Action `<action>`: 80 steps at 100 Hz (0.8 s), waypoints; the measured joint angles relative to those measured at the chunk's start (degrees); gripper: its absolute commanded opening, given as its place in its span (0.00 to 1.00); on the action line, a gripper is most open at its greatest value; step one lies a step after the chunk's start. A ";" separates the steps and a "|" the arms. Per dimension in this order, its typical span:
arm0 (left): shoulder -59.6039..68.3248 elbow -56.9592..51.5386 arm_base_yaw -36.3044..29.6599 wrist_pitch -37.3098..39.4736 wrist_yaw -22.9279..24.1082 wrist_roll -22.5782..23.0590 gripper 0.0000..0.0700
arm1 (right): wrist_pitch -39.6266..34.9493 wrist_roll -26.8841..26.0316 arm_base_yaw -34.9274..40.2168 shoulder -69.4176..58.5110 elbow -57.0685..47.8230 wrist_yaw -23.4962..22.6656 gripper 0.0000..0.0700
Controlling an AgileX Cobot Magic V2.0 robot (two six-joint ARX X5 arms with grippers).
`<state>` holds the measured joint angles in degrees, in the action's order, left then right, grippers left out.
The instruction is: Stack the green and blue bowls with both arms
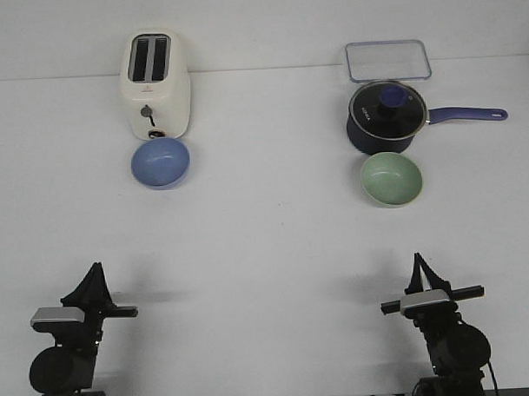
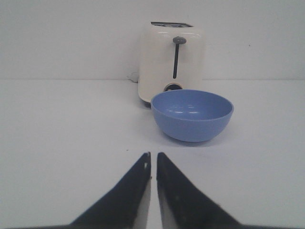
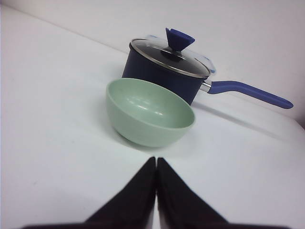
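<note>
The periwinkle blue bowl stands upright on the white table, right in front of the toaster. The pale green bowl stands upright at the right, just in front of the saucepan. My left gripper is held well above the table at the near left, far from the blue bowl, its jaws nearly touching with nothing between them. At the near right my right gripper is shut and empty, well short of the green bowl.
A cream toaster stands at the back left. A dark navy saucepan with a glass lid has its blue handle pointing right. A clear plastic container lies behind it.
</note>
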<state>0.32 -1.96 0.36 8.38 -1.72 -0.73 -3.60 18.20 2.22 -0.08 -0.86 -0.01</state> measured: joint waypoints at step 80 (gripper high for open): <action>0.00 0.00 0.00 0.00 -0.02 0.00 0.02 | -2.19 -31.82 0.00 -0.24 -1.55 0.00 0.00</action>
<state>0.32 -1.96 0.36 8.38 -1.74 -0.73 -5.78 -13.63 2.22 -0.32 -2.42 -0.01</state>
